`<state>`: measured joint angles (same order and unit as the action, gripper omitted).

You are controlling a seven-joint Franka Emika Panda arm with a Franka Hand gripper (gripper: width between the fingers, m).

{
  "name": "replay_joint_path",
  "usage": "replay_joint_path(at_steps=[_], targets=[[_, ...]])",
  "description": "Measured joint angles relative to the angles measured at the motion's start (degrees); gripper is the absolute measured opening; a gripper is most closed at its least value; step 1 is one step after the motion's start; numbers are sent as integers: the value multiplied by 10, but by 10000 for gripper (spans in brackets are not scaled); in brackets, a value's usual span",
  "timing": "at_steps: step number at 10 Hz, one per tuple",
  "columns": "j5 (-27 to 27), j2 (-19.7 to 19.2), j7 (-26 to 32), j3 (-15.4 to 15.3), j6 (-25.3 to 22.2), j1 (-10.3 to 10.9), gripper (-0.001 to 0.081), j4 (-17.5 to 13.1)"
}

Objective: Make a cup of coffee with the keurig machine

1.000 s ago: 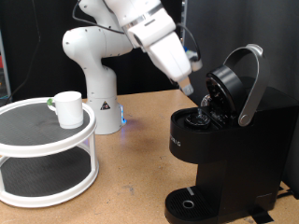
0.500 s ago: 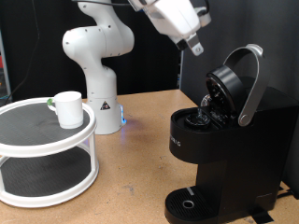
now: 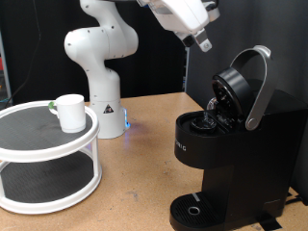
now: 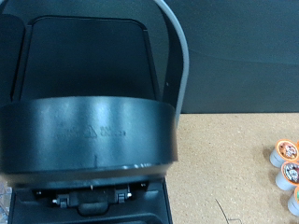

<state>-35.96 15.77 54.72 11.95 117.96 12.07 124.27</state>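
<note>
The keurig machine (image 3: 231, 154) stands at the exterior view's right with its lid (image 3: 234, 91) raised and its silver-grey handle (image 3: 260, 87) tipped up, so the pod chamber (image 3: 207, 122) is open. My gripper (image 3: 202, 43) hangs at the exterior view's top, well above the open lid, with nothing visible in it. The white cup (image 3: 69, 112) sits upright on the top tier of a white round rack (image 3: 38, 144) at the left, far from the gripper. The wrist view looks down on the open lid (image 4: 89, 131) and handle (image 4: 177, 47); no fingers show there.
The white robot base (image 3: 101, 67) stands behind the rack on the wooden table (image 3: 144, 183). The machine's round drip tray (image 3: 197, 210) is at the bottom. Several orange-topped coffee pods (image 4: 285, 168) lie on the table at the wrist view's edge.
My gripper has risen from just above the open pod chamber to high above the machine. The lid, the cup and the rack have not moved.
</note>
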Motion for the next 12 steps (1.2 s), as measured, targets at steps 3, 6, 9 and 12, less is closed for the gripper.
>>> replay_joint_path(at_steps=[3,6,9,12], targets=[[-27,-6,-15,-29,28,14,801,1],[-45,-7,-41,-61,56,27,801,1],[-44,-7,-88,-97,89,33,801,0],[-42,-11,-121,-133,121,35,772,-1]])
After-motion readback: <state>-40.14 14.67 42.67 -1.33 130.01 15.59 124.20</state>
